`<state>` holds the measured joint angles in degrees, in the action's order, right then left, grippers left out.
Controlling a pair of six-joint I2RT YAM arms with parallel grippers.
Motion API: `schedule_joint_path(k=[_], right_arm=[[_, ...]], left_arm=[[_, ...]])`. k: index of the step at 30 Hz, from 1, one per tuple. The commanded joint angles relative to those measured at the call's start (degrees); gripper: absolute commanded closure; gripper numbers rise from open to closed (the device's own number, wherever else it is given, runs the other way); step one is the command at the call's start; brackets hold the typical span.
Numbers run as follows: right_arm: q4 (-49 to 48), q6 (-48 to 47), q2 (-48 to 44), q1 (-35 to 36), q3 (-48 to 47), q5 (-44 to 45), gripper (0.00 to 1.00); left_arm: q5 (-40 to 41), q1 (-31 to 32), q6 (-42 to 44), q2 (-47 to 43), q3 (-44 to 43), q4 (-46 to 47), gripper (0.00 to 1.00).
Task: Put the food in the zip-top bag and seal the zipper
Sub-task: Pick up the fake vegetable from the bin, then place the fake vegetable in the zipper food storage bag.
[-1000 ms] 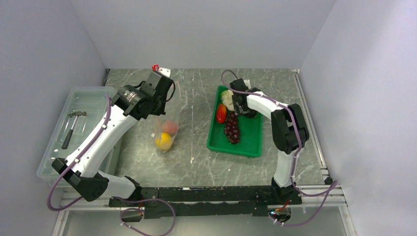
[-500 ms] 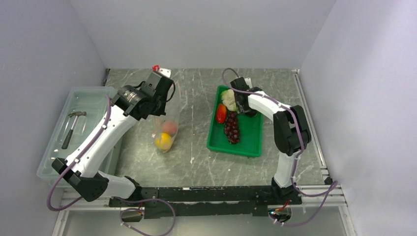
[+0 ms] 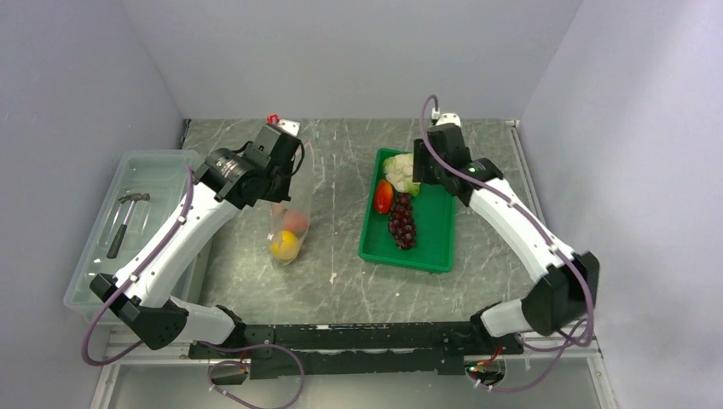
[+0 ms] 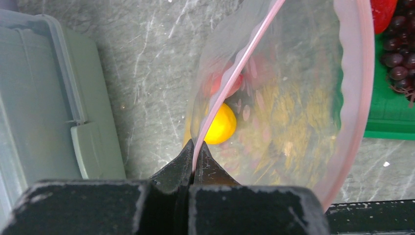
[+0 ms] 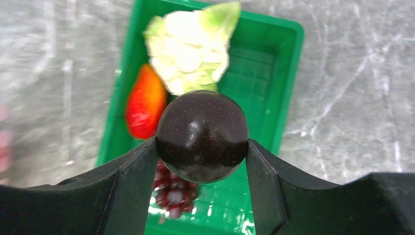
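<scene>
Left fingers pinch shut on the pink strip of the clear bag, which hangs over the desk with an orange fruit inside. Right fingers grip a dark purple fruit above the green tray, where a cauliflower, a red piece and grapes lie

The right hand grips a dark round fruit over the green tray.
</scene>
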<state>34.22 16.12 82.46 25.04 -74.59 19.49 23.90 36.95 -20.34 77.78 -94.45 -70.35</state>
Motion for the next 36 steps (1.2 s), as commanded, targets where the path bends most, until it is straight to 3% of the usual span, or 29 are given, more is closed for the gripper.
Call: schedule_joint_path(k=[1, 8, 17, 26, 36], right_arm=[[-2.66, 2.47, -7.97, 0.34, 0.97, -11.18, 0.58], [-10.59, 6.81, -18.76, 1.37, 3.72, -29.32, 0.58], [-20.81, 14.04, -24.44, 4.56, 5.58, -41.76, 0.58], [-23.46, 13.83, -22.74, 16.12, 4.68, -37.01, 0.58], [-25.29, 13.49, -20.01, 20.08, 5.42, -33.39, 0.58]], left_arm=[[-3.62, 0.36, 0.3, -1.45, -1.25, 2.71, 1.0], [-4.78, 3.41, -0.66, -0.04, -1.65, 4.08, 1.0], [-0.69, 9.8, -3.74, 3.23, -4.24, 3.41, 1.0], [1.35, 12.94, -5.62, 5.48, -6.61, 2.13, 1.0], [2.17, 14.81, -6.64, 5.71, -7.28, 1.31, 1.0]])
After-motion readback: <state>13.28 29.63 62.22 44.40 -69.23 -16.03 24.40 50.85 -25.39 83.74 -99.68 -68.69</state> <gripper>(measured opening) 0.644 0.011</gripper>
